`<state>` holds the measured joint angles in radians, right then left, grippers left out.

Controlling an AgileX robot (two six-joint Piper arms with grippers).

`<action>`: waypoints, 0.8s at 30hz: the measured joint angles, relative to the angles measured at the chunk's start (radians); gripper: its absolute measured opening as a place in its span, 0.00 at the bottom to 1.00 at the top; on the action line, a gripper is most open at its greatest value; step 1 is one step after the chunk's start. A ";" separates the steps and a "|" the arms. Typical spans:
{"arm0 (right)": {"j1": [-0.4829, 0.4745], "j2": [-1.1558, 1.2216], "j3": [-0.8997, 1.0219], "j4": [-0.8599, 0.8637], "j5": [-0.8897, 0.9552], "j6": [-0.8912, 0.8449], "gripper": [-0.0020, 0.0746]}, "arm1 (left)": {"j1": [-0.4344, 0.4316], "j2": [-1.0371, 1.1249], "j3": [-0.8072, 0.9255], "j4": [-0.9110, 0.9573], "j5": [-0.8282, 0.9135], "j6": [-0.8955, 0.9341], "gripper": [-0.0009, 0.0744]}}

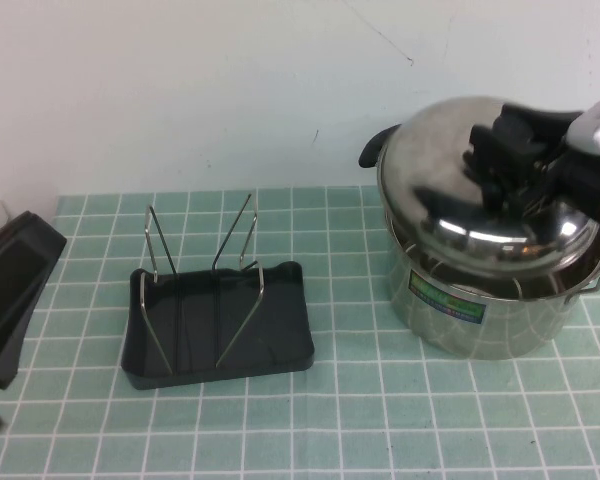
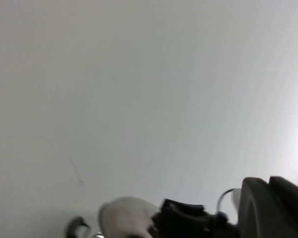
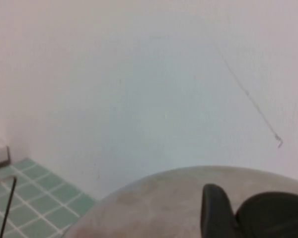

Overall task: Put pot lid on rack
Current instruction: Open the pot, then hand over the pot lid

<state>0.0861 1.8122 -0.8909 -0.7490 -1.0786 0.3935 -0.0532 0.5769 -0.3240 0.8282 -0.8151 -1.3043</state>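
Your right end effector (image 1: 500,165) sits at the black knob on the pot lid (image 1: 450,170); its fingers have closed on the knob. The lid looks tilted on the steel pot (image 1: 480,310), at the right of the worktop (image 1: 380,420), maybe because it is just starting to lift. The rack (image 1: 220,325) stands well apart to the left, wire dividers upright, ready to take the lid on edge. Your left end effector (image 1: 10,290) is parked at the left edge, fingers closed, holding nothing.
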 joint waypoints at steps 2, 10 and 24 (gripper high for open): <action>0.000 -0.040 0.000 0.013 -0.012 0.000 0.47 | 0.000 0.000 0.000 0.000 0.000 -0.223 0.03; 0.062 -0.252 -0.007 -0.038 -0.049 0.088 0.47 | 0.000 0.000 0.000 0.091 -0.048 -0.940 0.68; 0.599 -0.330 -0.043 -0.102 -0.049 0.192 0.47 | 0.000 0.005 0.000 0.259 -0.045 -1.107 0.93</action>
<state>0.6852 1.4821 -0.9343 -0.8512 -1.1277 0.5853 -0.0532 0.5816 -0.3240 1.0870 -0.8600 -2.4117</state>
